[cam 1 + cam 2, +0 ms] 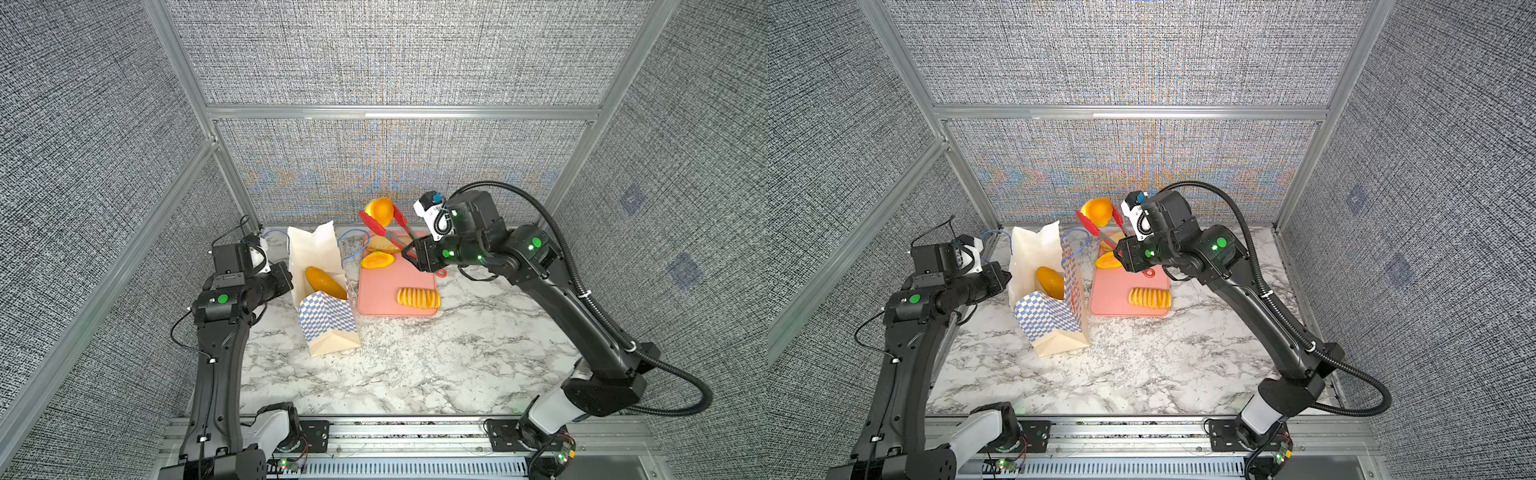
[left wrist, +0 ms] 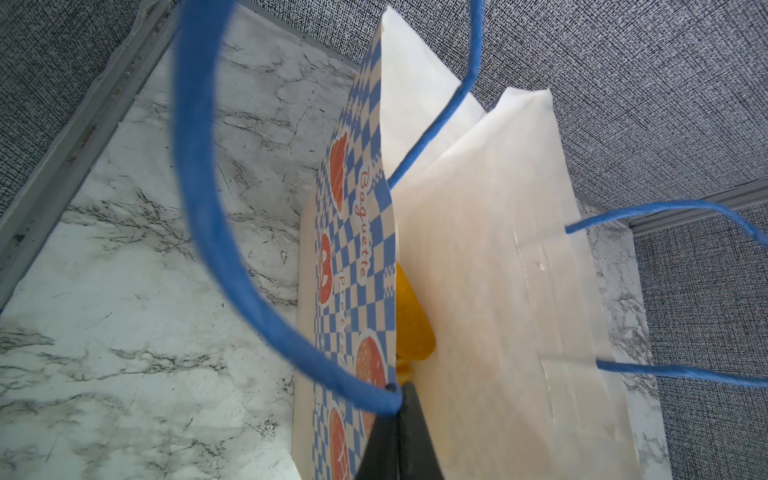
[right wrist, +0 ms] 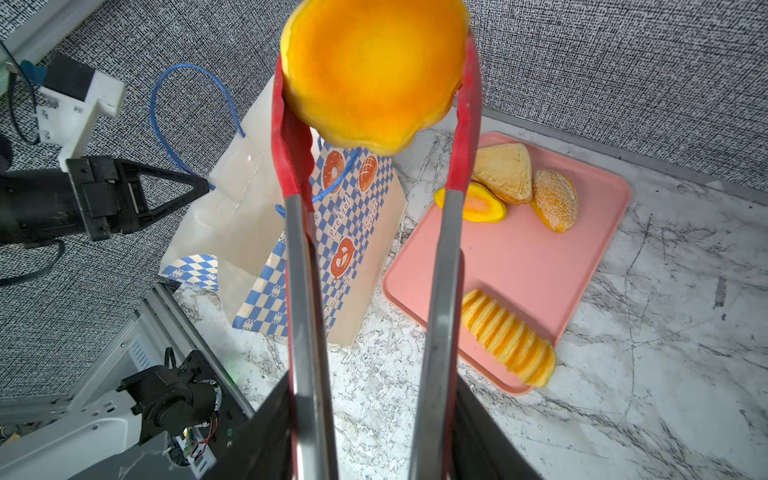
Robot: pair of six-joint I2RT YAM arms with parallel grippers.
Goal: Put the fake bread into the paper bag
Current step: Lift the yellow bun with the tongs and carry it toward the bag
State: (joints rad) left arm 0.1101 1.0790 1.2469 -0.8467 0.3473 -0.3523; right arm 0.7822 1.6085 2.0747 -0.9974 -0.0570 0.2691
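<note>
Right wrist view, tongs (image 3: 301, 270) pinching round bun (image 3: 374, 70), paper bag (image 3: 357, 216) near

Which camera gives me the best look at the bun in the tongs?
Right wrist view: the bun is close and large, pinched on both sides by the tips of the red tongs. Both top views show it small, held up behind the tray. The left wrist view shows the paper bag, not this bun.
</note>
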